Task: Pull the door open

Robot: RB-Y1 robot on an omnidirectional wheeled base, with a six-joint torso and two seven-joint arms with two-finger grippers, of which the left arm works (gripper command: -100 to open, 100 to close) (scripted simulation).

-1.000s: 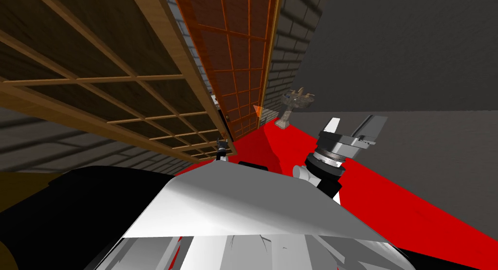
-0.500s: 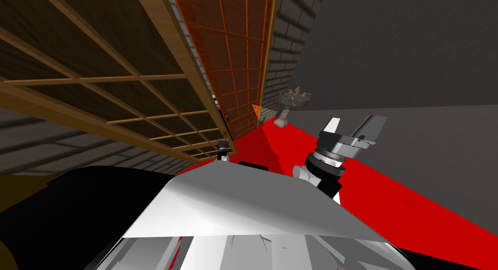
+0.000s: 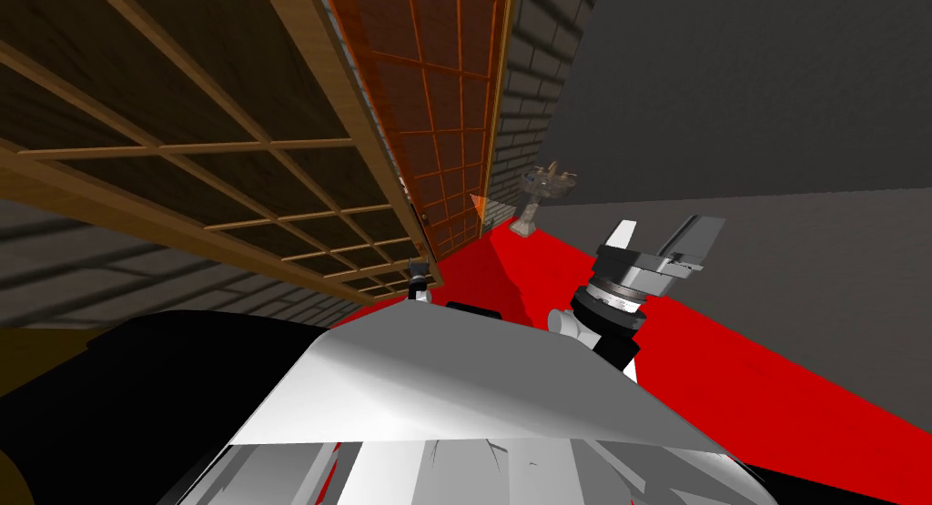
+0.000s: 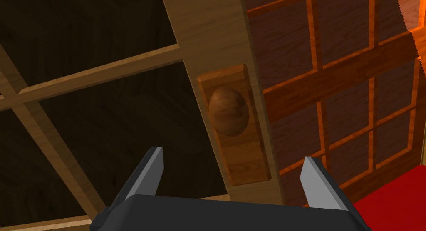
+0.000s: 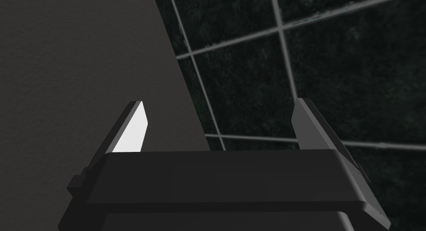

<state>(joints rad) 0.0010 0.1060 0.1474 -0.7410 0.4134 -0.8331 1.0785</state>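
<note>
While the left gripper (image 3: pixel 418 274) is sitting at the edge of the light lattice door (image 3: pixel 227 163) in the head view, the right gripper (image 3: pixel 657 236) is idling over the red floor (image 3: pixel 728 363). In the left wrist view, the fingers are standing apart, the round knob (image 4: pixel 229 111) lying beyond their tips; closing here is likely risking an empty pinch or a slip. In the right wrist view, the blades are standing wide, empty.

A grey brick wall (image 3: pixel 537 63) rises beside a reddish-brown lattice panel (image 3: pixel 437 117). More brick (image 3: pixel 100 263) lies in banded shadow farther left. The floor (image 3: pixel 728 363) is bright red. A stone pedestal basin (image 3: pixel 543 197) stands at the foot of the brick wall, at the red floor's edge. Beyond it, a plain dark grey wall (image 3: pixel 755 81) meets a paler grey surface (image 3: pixel 819 263).
</note>
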